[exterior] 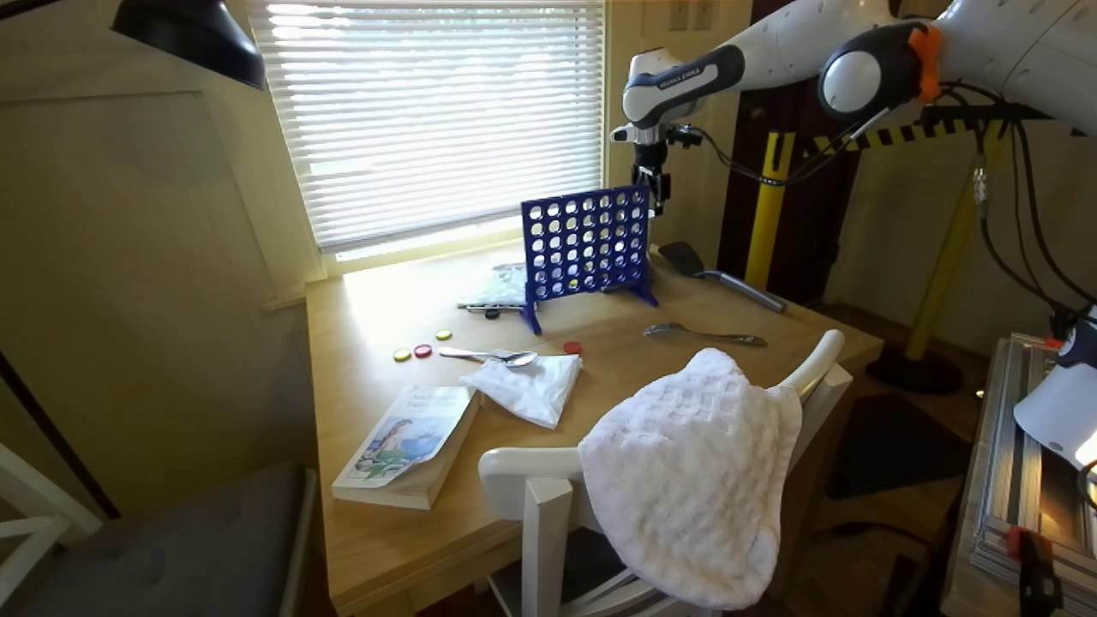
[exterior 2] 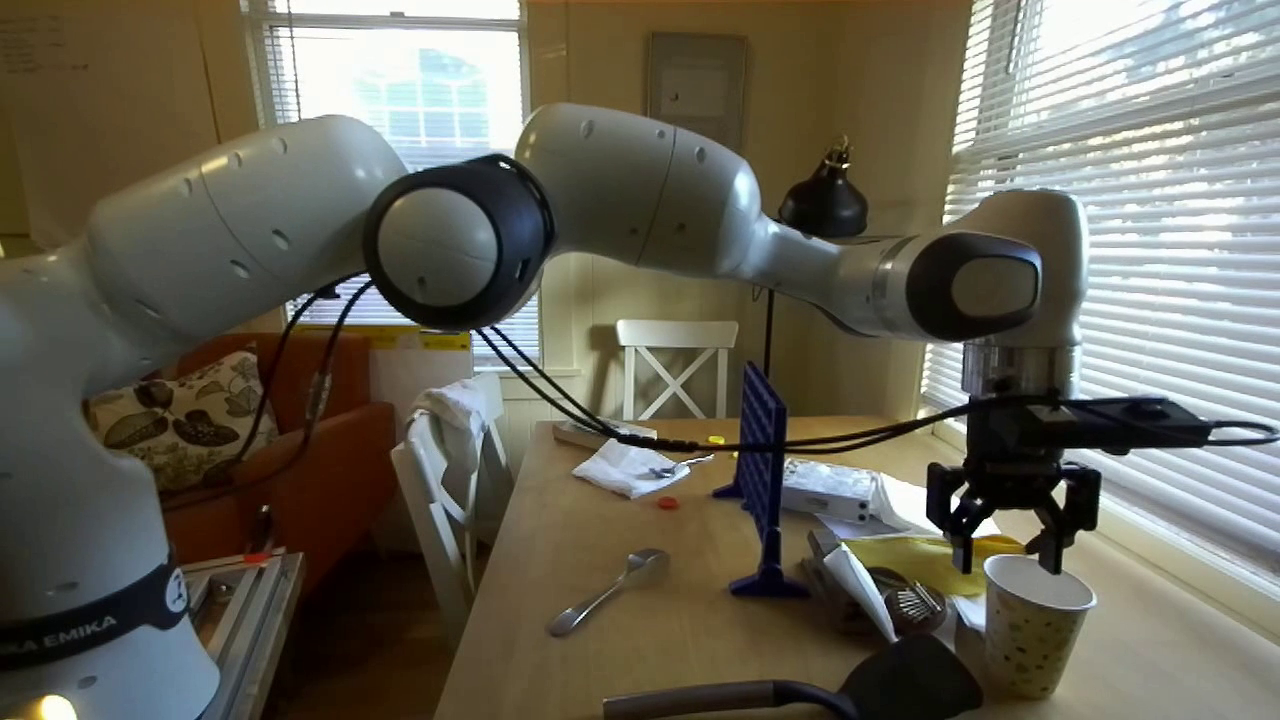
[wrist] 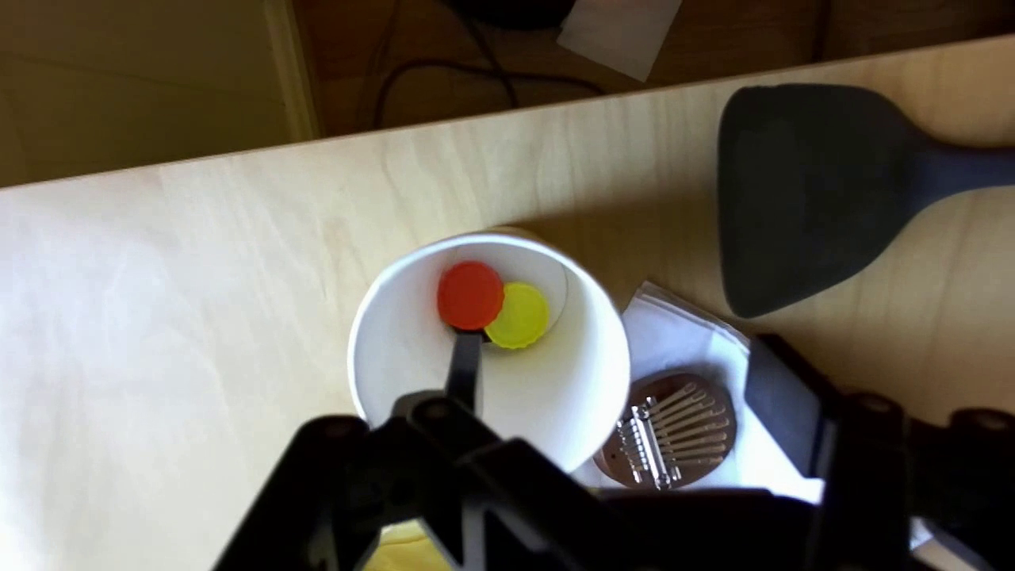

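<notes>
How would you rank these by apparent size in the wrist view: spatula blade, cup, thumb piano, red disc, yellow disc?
1. Cup
2. Spatula blade
3. Thumb piano
Smallest: red disc and yellow disc, too alike to rank; red partly covers yellow.

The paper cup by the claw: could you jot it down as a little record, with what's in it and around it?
Item: speckled paper cup, standing on the table
Inside: red disc, overlapping a yellow disc
Above: black gripper, open; in the wrist view one finger overlaps the cup's opening, contact unclear
Held: nothing visible
Nearby: dark spatula; thumb piano
Farther off: blue game rack, upright
</notes>
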Controlling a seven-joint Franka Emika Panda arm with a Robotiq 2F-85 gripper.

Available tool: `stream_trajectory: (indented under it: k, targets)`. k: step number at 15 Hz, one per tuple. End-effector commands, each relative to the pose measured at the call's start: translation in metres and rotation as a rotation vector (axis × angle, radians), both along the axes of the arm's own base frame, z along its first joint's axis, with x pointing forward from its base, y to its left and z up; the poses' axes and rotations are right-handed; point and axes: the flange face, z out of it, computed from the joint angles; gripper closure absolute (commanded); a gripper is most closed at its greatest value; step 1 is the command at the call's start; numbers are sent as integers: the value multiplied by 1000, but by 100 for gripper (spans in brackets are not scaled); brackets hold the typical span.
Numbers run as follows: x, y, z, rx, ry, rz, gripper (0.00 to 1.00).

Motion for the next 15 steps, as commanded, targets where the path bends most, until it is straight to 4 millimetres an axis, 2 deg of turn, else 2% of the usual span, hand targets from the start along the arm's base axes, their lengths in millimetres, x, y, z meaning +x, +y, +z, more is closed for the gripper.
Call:
stream_trajectory:
  k: [1, 2, 3, 5, 11, 13, 15]
  targets:
    - [-2, -5, -19, 17, 51, 27, 25]
    - [-4, -6, -26, 22, 69, 32, 27]
    - [-6, -7, -31, 25, 84, 36, 38]
    - [-8, -9, -40, 26, 105, 43, 54]
    - [-7, -6, -43, 12, 118, 63, 98]
    - [-6, -6, -38, 5, 107, 66, 100]
    - [-3, -7, -23, -15, 84, 58, 100]
